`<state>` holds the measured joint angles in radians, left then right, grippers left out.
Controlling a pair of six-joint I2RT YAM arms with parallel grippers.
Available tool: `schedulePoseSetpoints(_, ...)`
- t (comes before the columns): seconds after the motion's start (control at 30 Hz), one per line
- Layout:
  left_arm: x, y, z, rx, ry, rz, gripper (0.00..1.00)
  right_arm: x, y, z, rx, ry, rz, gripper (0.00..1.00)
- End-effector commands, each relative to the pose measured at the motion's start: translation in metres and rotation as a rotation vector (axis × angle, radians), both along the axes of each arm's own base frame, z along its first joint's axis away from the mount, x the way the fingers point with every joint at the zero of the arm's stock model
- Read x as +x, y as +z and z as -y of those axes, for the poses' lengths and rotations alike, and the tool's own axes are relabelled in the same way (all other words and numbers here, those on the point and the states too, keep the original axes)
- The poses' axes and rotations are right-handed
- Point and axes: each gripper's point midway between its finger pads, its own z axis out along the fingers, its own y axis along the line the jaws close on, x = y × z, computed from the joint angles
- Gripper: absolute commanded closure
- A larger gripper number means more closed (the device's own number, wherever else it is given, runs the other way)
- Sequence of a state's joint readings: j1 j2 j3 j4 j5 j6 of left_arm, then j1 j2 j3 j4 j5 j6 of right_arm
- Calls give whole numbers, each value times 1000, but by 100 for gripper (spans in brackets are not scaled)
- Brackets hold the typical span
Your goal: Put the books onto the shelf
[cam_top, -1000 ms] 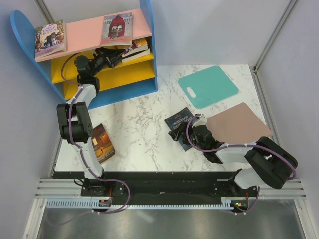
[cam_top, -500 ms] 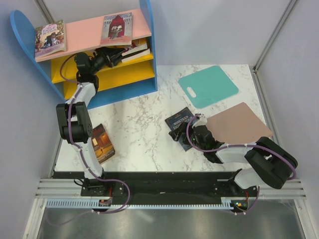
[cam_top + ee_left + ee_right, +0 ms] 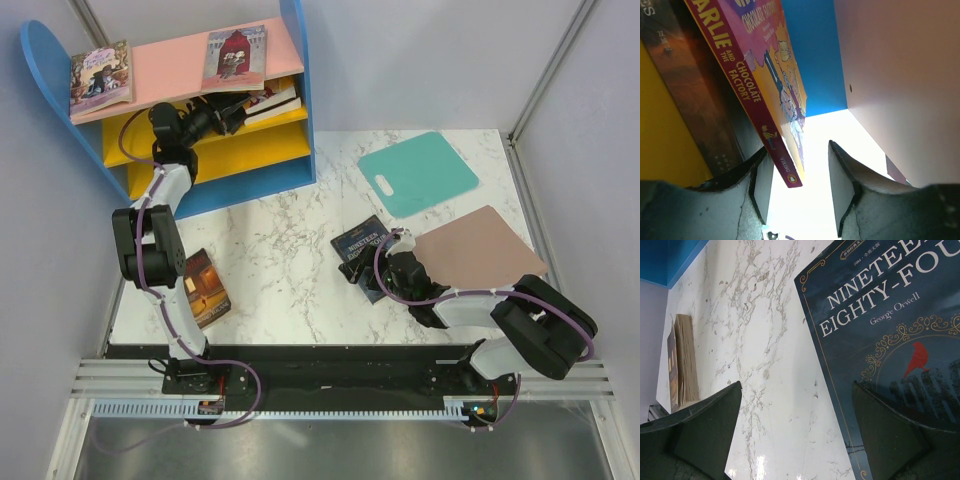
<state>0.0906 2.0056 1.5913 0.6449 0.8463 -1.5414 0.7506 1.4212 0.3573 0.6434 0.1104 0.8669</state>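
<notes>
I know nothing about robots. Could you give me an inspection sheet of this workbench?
Surface: white marbled table, no damage seen.
Job's things: shelf holds a purple book and a red book on its pink board, a stack on a yellow board; brown-orange book and Nineteen Eighty-Four lie on the table.
Clutter: teal mat, pinkish-brown mat.
Grippers: left gripper open inside the shelf, the Charlie book's corner between its fingers; right gripper open over Nineteen Eighty-Four's edge.
Cables: purple cables along both arms.
Surroundings: grey walls, metal rail in front.
</notes>
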Motion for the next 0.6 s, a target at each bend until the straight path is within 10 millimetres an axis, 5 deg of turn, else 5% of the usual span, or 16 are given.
schedulePoseSetpoints(0.0,-3,21,-6,56,41,79,46,-11,-22,6,-71,18,-65,2)
schedulePoseSetpoints(0.57,-25,7,-11,100,67,37,37,-12,-20,7,-67,19,-61,2)
